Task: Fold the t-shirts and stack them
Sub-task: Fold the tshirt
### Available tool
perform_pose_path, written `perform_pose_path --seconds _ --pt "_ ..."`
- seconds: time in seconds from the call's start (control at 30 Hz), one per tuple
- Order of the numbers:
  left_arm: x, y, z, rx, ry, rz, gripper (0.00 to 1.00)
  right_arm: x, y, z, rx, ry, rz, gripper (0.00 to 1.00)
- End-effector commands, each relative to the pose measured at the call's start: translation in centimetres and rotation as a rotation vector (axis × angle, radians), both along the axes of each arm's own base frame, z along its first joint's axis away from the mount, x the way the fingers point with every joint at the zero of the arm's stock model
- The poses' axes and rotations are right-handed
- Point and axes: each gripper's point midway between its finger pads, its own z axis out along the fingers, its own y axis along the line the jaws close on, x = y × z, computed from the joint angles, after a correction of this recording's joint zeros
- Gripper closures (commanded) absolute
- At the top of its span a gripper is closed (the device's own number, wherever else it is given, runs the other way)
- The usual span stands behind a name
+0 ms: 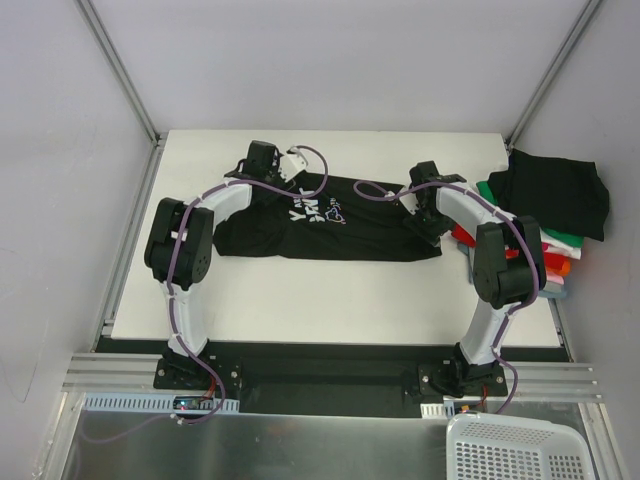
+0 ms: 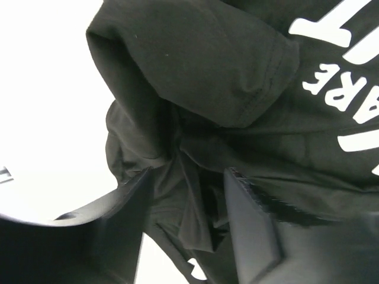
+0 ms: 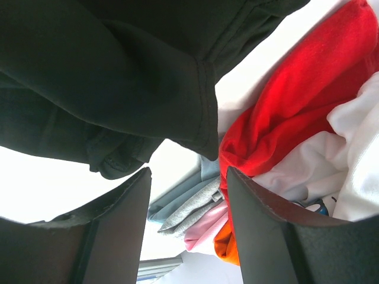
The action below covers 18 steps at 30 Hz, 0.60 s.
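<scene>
Folding stage, judged early: the black t-shirt [image 1: 340, 235] with white chest lettering lies spread sideways at the middle of the white table [image 1: 300, 300], between my two arms. It is not yet a neat rectangle. Its cloth is soft and matte, rumpled at the edges, with one sleeve turned in over the chest in the left wrist view. My left gripper [image 2: 188, 177] sits at the far left corner of the shirt, jaws standing part-way apart with a loose ridge of cloth between them, not visibly pinched. My right gripper [image 3: 188, 174] sits at the shirt's right edge, jaws apart and holding nothing; a hemmed edge hangs just above them. The pile of folded shirts [image 1: 555, 190] lies at the table's right side, a black one on top, with red [image 3: 284, 100], white [image 3: 331, 148], pink [image 3: 201, 231] and orange [image 3: 228, 245] layers showing beyond my right fingers. The next move probably calls for both grippers to close on matching edges and carry them across together, keeping the cloth taut so the fold lands straight
</scene>
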Motion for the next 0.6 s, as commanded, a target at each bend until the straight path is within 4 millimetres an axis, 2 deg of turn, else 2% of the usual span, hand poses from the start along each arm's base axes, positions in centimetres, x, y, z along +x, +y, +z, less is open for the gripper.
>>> perform_pose_path --seconds 0.0,0.13,0.23,0.57 --pt "1.3 -0.7 3.5 -0.042 -0.088 0.02 0.38 0.1 0.0 1.2 0.017 -0.031 -0.02 0.43" --pt "1.2 -1.1 5.1 -0.073 -0.112 0.015 0.3 0.0 0.0 1.1 0.019 -0.03 -0.021 0.43" --pt "0.5 -1.7 5.4 -0.085 -0.112 -0.008 0.26 0.0 0.1 0.8 0.019 -0.027 -0.019 0.43" --pt "-1.8 -5.5 6.3 -0.172 -0.091 -0.099 0.2 0.1 0.1 0.5 0.02 -0.02 -0.025 0.43"
